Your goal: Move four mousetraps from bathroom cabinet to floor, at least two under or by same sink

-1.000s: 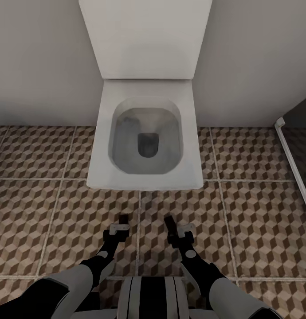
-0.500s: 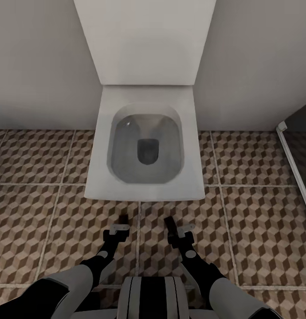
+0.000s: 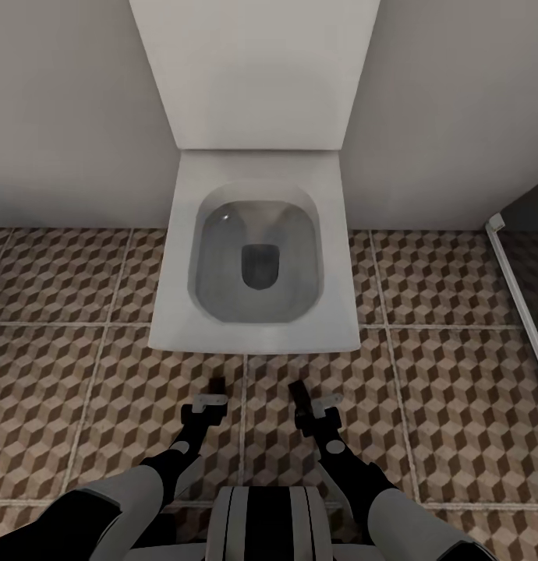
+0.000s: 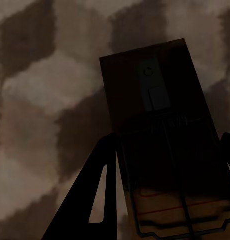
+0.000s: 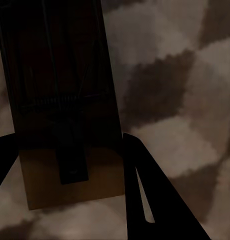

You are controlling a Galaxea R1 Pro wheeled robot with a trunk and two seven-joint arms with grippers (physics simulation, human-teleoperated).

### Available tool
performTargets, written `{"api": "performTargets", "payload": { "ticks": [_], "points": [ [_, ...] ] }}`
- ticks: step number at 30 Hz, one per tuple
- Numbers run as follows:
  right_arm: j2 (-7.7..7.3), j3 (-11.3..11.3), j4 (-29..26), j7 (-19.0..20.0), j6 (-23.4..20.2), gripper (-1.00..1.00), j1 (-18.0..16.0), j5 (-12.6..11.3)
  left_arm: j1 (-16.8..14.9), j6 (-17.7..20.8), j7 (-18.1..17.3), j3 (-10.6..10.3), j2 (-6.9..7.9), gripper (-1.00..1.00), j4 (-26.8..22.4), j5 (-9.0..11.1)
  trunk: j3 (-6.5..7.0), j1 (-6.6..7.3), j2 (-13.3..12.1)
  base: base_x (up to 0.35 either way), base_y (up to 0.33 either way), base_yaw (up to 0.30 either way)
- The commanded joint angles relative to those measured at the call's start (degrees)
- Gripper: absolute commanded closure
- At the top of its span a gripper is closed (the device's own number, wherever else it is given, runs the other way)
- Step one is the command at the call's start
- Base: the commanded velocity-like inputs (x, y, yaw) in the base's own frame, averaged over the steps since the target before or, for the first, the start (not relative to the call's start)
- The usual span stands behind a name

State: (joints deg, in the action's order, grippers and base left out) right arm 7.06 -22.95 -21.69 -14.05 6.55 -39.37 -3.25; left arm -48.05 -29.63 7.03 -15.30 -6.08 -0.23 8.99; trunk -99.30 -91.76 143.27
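Carrying two traps right now, one per hand: the left hand is pinching a trap by its sides, and the right hand has another trap clamped the same way, both hanging just above the floor in front of the toilet. These look like light, stiff little wooden boards, so edge grips should work fine, but I'd steer clear of the wire spring on top. No sink around here, so they probably need hauling elsewhere before setting down.
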Motion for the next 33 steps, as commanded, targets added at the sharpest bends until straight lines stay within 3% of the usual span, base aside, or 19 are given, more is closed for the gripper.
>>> {"api": "performTargets", "payload": {
  "ticks": [1,33],
  "points": [
    [-0.03,-0.5,0.1,-0.4,0.2,1.00,-0.1,-0.5,0.0,-0.2,0.5,-0.5,-0.02,1.00,0.1,0.3,-0.02,0.01,0.0,0.000,0.000,0.000],
    [0.03,-0.5,0.1,-0.4,0.2,1.00,0.0,-0.5,0.0,-0.2,0.5,-0.5,-0.08,1.00,0.1,0.3,-0.02,0.01,0.0,0.042,0.000,0.000]
  ]
}}
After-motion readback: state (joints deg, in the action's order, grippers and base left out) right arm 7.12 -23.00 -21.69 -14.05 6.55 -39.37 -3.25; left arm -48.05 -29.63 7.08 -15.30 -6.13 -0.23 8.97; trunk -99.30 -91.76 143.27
